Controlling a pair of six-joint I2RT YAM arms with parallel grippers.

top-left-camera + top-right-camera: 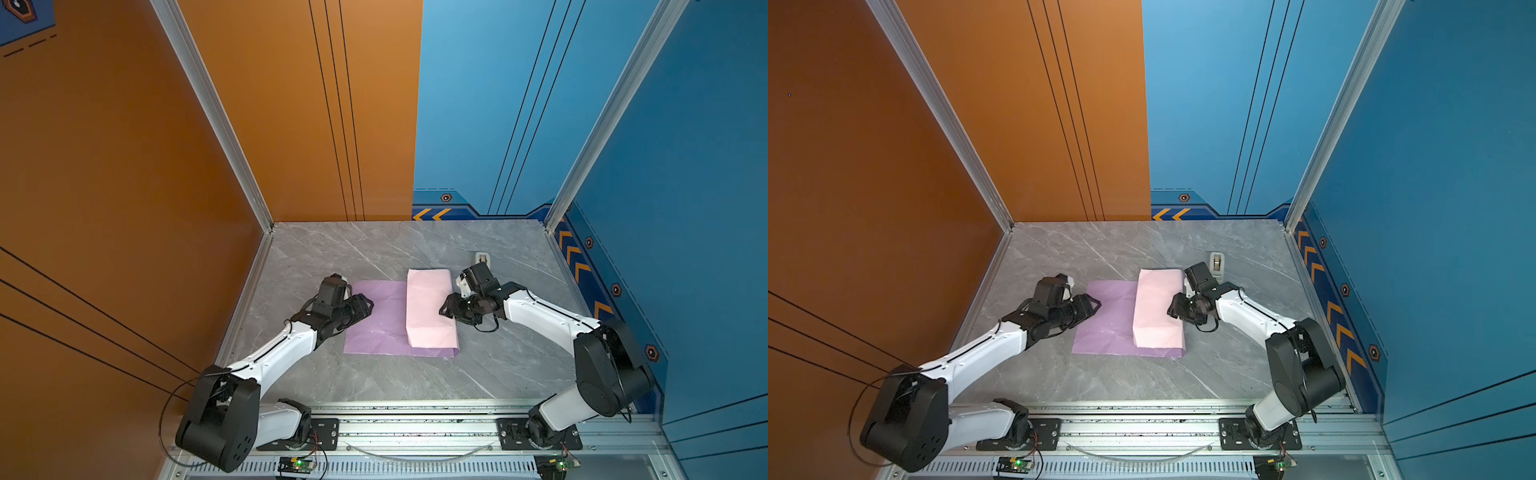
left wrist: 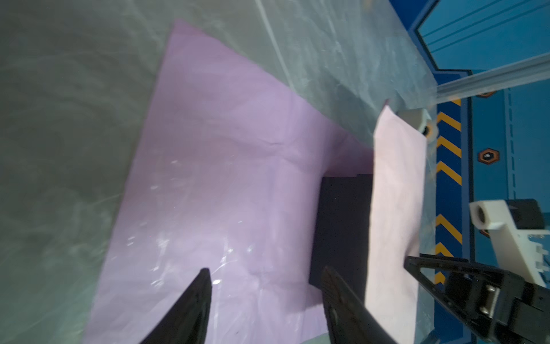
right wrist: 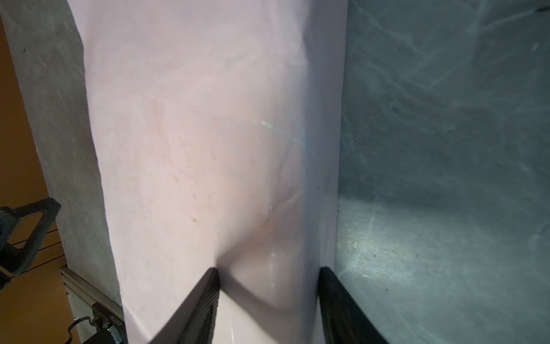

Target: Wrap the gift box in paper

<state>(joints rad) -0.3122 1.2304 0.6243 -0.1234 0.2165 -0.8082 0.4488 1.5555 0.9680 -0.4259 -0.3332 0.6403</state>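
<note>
Closest to where I stand runs the aluminium rail with both arm bases bolted to it, and beyond it the grey marbled surface carries the work. On it lies the paper, lilac face up and flat on its left half, while its right part is folded over so that the pale pink face shows as a long raised flap. Under that flap sits the gift box: both top views hide it, but the left wrist view catches its dark side beneath the pink edge, resting on the lilac sheet. The left gripper hangs over the left margin of the lilac half, its jaws well apart with nothing between them but the sheet below; whether the tips touch the paper I cannot tell. The right gripper meets the right side of the pink flap about midway along it. Seen from the right wrist view, its jaws are roughly half apart, one of the fingers on the flap's top and the other at the folded edge next to the bare surface; the paper dimples between them, pressed rather than pinched. A small beige tape dispenser stands behind the right gripper, near the flap's far corner.
</note>
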